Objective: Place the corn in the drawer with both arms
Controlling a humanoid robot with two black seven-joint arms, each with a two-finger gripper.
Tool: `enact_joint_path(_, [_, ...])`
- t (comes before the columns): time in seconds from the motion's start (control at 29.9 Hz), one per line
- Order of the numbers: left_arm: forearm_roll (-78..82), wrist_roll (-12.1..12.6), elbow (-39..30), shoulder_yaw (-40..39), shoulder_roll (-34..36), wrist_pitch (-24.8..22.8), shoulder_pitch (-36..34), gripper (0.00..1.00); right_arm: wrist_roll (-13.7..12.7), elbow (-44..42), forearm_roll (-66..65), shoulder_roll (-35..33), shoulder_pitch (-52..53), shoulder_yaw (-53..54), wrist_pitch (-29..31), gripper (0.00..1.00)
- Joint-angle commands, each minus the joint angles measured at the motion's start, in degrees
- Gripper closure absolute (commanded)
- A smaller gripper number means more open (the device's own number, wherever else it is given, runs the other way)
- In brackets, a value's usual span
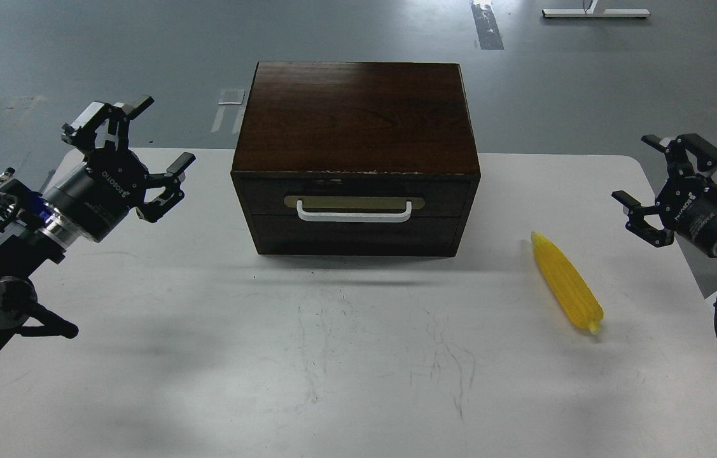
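The long, slim, bright yellow toy corn cob (pixel 567 282) lies flat on the white tabletop (pixel 333 356), to the right of the cabinet and a little nearer than its front. Its pointed tip aims far-left and its pale stub end sits near-right. It lies in the open with nothing touching it, which leaves room on both sides for fingers to come down around it.

The right gripper (pixel 662 184), black and clawed, hovers to the right of the cob and farther back, well apart from it. Its fingers are spread wide and hold nothing, a posture that suits reaching for the corn on its own side.

To the left of the cob stands the dark brown wooden cabinet (pixel 358 121). Its upper drawer (pixel 354 193), fronted in dark wood with a white bar handle (pixel 354 213) on a brass-coloured plate, is fully closed, so the corn has nowhere to go yet.

Farther left, the left gripper (pixel 140 141) hangs above the table, also spread wide and empty, its claws turned toward the cabinet. That probably gives it the handle pull, while the other arm takes the cob.
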Motion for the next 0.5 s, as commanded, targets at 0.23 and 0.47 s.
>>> enact_joint_path(0.23, [-0.35,0.32,0.00,0.01,0.26,-0.25,0.00,0.02,0.00,-0.09,0.00,-0.02,0.07,0.05,0.00,0.00])
enact_joint_path(0.47, [0.26,-0.56,0.17,-0.52,2.37,-3.55,-0.52,0.02,0.00,-0.35,0.00,-0.11,0.07,0.14,0.00,0.00])
